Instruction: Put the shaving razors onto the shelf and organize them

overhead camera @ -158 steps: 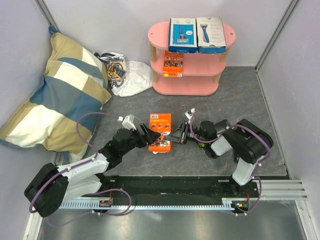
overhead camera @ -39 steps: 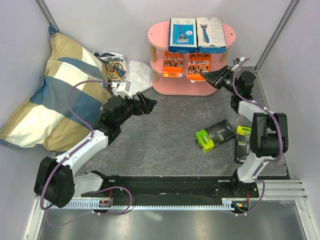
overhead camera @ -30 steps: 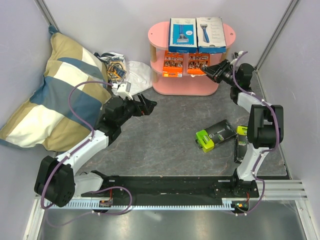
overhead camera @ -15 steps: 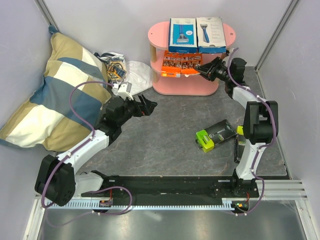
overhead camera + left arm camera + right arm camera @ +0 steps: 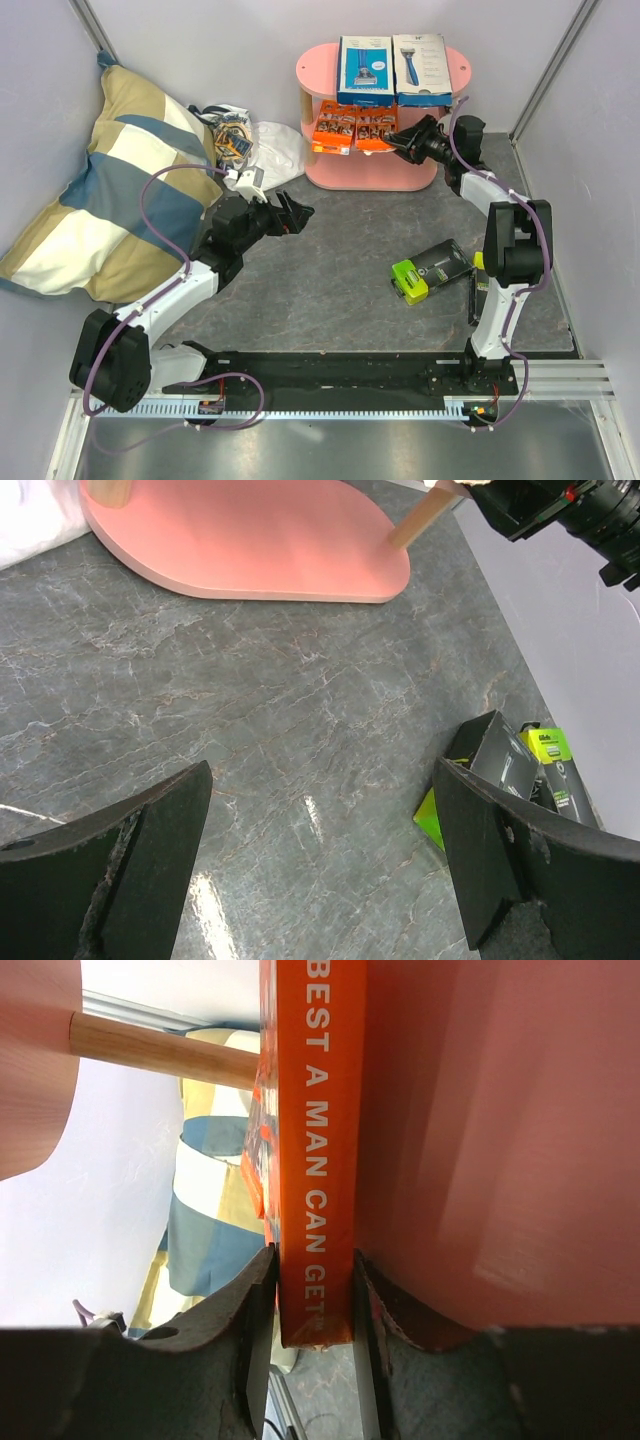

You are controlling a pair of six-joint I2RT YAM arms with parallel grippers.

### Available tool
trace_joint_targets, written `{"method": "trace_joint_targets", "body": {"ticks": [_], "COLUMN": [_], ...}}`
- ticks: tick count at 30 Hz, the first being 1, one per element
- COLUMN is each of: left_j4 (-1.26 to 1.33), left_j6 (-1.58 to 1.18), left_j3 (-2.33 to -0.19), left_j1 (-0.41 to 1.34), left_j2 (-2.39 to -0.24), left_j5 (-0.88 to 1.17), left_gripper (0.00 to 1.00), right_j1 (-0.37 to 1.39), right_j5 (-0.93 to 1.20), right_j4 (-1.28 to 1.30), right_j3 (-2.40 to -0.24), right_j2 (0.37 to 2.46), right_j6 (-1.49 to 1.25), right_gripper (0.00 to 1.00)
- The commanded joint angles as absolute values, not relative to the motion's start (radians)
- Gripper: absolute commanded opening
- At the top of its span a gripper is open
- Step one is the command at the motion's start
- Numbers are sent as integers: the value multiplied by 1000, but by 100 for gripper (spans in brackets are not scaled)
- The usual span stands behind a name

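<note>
Left gripper: jaws wide apart, empty, parked over grey table
First flat orange card nudged left on middle tier of pink oval-board shelf
Second orange card now slid in touching it, right gripper opening at its edge
Lime-green-and-black box and black box not yet shelved

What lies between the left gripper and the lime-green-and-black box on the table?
Nothing: only bare grey tabletop separates the left gripper from the lime-green-and-black box, as the top external view shows.
</note>
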State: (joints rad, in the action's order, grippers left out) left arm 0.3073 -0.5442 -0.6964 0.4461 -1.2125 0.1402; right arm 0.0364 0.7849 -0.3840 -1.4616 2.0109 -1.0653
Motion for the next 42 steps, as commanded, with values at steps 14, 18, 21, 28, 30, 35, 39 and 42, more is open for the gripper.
{"method": "trace_joint_targets", "body": {"ticks": [14, 18, 21, 28, 30, 35, 39, 42], "left_j4": [351, 344, 321, 316, 322, 328, 336, 348], "left_j6": [-535, -528, -511, -500, -503, -496, -489, -488], "left_j3": [-736, -764, -796, -868, -882, -893, -877, -858], "left_j1": [443, 443, 443, 443, 445, 449, 451, 451], "left_j2": [-1235, -1262, -1275, -1338, -1345, -1361, -1351, -1338], "left_j5": [161, 166, 163, 178, 186, 189, 190, 189], "left_gripper": [98, 98, 98, 97, 97, 97, 97, 97], "right_j1": [35, 35, 35, 35, 35, 35, 34, 34], "right_j5": [726, 707, 689, 681, 681, 692, 692, 687], "right_j4": [-417, -368, -302, -305, -305, -340, -408, -408], "right_j3": [-1378, -1378, -1376, -1316, -1307, -1269, -1215, -1187], "right_j2": [1954, 1944, 1928, 1901, 1898, 1879, 1826, 1780], "right_j6": [-1052, -1022, -974, -948, -942, -949, -957, -950], "right_gripper": [66, 74, 80, 88, 89, 91, 95, 98]}}
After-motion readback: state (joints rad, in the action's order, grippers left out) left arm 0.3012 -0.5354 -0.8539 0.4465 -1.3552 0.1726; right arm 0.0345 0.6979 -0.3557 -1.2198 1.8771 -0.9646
